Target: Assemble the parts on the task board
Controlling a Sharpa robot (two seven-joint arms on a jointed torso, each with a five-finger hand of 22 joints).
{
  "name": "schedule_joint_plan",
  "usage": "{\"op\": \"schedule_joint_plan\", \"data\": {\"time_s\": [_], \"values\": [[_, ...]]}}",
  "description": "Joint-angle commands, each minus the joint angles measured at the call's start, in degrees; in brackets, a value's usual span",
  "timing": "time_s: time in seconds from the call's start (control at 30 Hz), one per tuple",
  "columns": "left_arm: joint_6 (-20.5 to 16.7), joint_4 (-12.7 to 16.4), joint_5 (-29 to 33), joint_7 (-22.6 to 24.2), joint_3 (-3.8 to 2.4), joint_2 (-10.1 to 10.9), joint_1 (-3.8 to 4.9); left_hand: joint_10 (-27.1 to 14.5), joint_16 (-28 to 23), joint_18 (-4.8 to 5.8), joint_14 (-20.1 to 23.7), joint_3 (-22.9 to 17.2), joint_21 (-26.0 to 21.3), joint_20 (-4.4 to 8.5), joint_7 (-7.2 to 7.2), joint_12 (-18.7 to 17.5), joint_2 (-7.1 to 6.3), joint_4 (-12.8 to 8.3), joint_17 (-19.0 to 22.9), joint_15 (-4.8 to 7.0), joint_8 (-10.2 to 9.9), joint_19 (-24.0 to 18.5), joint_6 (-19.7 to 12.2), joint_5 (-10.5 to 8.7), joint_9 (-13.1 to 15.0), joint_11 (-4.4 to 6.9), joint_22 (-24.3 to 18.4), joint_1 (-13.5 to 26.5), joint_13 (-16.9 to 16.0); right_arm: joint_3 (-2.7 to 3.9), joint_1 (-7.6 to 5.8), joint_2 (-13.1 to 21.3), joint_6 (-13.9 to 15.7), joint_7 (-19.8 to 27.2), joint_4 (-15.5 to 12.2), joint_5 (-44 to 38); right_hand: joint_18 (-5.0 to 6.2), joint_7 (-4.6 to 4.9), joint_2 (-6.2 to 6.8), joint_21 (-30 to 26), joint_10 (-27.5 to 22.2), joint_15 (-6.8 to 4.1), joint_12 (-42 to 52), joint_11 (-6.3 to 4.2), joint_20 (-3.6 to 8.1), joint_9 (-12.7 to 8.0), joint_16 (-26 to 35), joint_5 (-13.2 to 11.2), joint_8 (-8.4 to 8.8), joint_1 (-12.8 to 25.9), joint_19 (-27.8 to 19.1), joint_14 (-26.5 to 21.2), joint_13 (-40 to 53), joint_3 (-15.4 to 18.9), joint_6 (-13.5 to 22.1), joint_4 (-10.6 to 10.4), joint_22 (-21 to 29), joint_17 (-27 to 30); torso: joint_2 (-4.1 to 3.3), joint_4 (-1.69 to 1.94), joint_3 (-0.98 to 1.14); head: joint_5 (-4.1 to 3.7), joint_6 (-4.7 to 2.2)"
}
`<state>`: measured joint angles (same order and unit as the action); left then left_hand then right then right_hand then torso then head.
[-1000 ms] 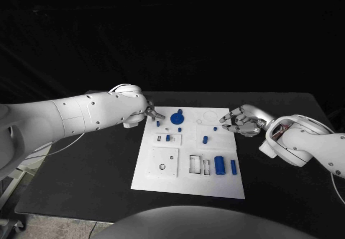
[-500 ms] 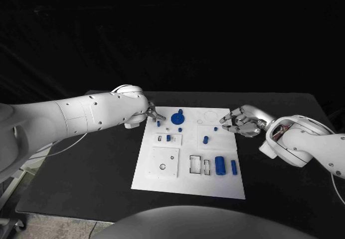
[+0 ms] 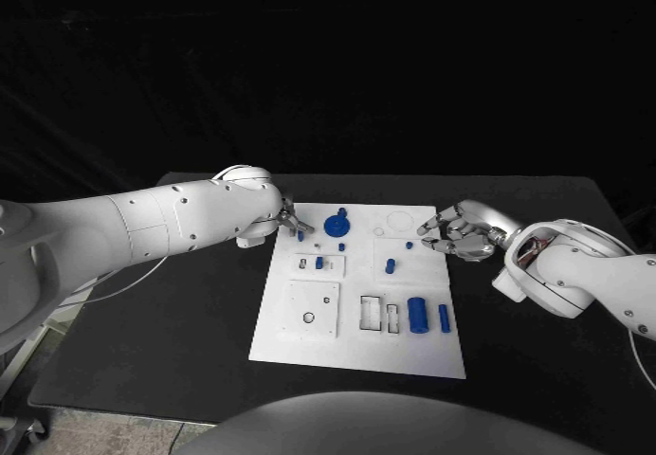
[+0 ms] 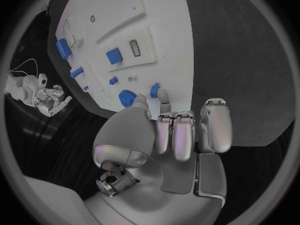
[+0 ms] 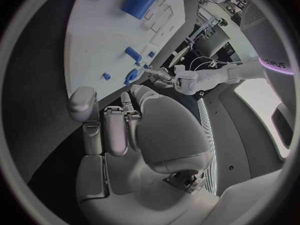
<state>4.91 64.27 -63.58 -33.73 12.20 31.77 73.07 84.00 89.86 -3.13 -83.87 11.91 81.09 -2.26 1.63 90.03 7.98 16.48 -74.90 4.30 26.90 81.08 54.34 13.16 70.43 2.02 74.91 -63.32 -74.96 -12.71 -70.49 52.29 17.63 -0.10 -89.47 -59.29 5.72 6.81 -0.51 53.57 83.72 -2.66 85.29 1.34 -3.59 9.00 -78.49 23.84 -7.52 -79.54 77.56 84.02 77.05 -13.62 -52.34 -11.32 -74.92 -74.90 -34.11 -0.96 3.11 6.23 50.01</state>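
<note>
The white task board [image 3: 312, 332] lies in the middle of the black table. Blue parts stand on it: a round gear-like piece [image 3: 337, 226], small pegs [image 3: 320, 263] and a thick cylinder [image 3: 417, 312] beside a thin one [image 3: 445, 318]. My left hand [image 3: 290, 221] hovers at the board's far left corner. Its thumb and forefinger tips [image 4: 163, 94] are slightly apart, close to a small blue peg [image 4: 154, 90]; I cannot tell whether they touch it. My right hand [image 3: 458, 233] hangs by the board's right edge with its fingers [image 5: 115, 127] curled in and holding nothing.
A raised square plate [image 3: 313, 308] and rectangular slots [image 3: 372, 312] take up the board's near half. Bare black table [image 3: 164, 332] lies on both sides of the board. My left forearm [image 3: 151, 223] reaches in over the table's left side.
My left forearm has shifted slightly, while its hand stays at the same corner of the board. The right hand has not moved.
</note>
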Motion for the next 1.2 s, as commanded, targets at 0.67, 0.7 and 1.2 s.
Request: {"op": "schedule_joint_plan", "data": {"time_s": [0.67, 0.7, 1.2], "values": [[1.6, -0.5, 1.3, 1.0, -0.03, -0.5, -0.3, 5.9, 0.1, -0.08, -6.1, -0.9, -0.8, -0.21, 0.0, -0.1, 0.2, -0.1, -15.1, -0.21, -1.3, -0.5, -0.5, 10.37, 0.1, -0.22, 7.1, -4.7, -14.9, 0.02, 0.21, 0.0, -0.9, -0.1, 0.2, 0.4, 1.05, 0.02, -0.31, -0.8, 0.2, 0.32, -0.5, 0.18, -0.23, -0.1, 0.4, 0.2, 0.07, 0.3, -0.2, 2.5, 7.4, -0.6, -0.5, 0.1, -4.3, -4.9, 0.01, 0.03, 0.01, -0.18, -0.01], [1.6, -0.5, 1.4, 1.0, -0.03, -0.5, -0.31, 5.9, 0.1, -0.08, -6.1, -1.0, -0.8, -0.2, -0.02, -0.1, 0.15, -0.1, -15.1, -0.2, -1.4, -0.5, -0.5, 11.0, 0.1, -0.2, 7.2, -4.9, -14.9, 0.02, 0.21, 0.0, -0.9, -0.1, 0.2, 0.4, 1.06, 0.02, -0.32, -0.8, 0.2, 0.32, -0.5, 0.18, -0.24, -0.1, 0.5, 0.2, 0.07, 0.3, -0.3, 2.5, 7.4, -0.6, -0.5, 0.1, -4.3, -4.9, 0.01, 0.03, 0.01, -0.19, -0.01], [1.9, -0.5, 2.6, 1.3, -0.04, -0.4, -0.34, 5.9, 0.1, -0.11, -6.1, -5.8, -1.2, 0.19, -0.5, -0.1, -2.26, -0.3, -15.1, 0.2, -2.7, -0.5, -0.7, 24.87, -0.3, 0.26, 7.6, -10.6, -14.9, 0.02, 0.22, -0.1, -1.3, -0.2, 0.4, 0.9, 1.11, 0.06, -0.38, -1.2, -0.2, 0.37, -0.8, 0.24, -0.28, -0.1, 0.7, 0.4, 0.08, 0.0, -0.4, 2.4, 7.0, -1.1, -0.6, 0.4, -4.3, -4.8, 0.01, 0.02, 0.02, -0.09, -0.01]]}}
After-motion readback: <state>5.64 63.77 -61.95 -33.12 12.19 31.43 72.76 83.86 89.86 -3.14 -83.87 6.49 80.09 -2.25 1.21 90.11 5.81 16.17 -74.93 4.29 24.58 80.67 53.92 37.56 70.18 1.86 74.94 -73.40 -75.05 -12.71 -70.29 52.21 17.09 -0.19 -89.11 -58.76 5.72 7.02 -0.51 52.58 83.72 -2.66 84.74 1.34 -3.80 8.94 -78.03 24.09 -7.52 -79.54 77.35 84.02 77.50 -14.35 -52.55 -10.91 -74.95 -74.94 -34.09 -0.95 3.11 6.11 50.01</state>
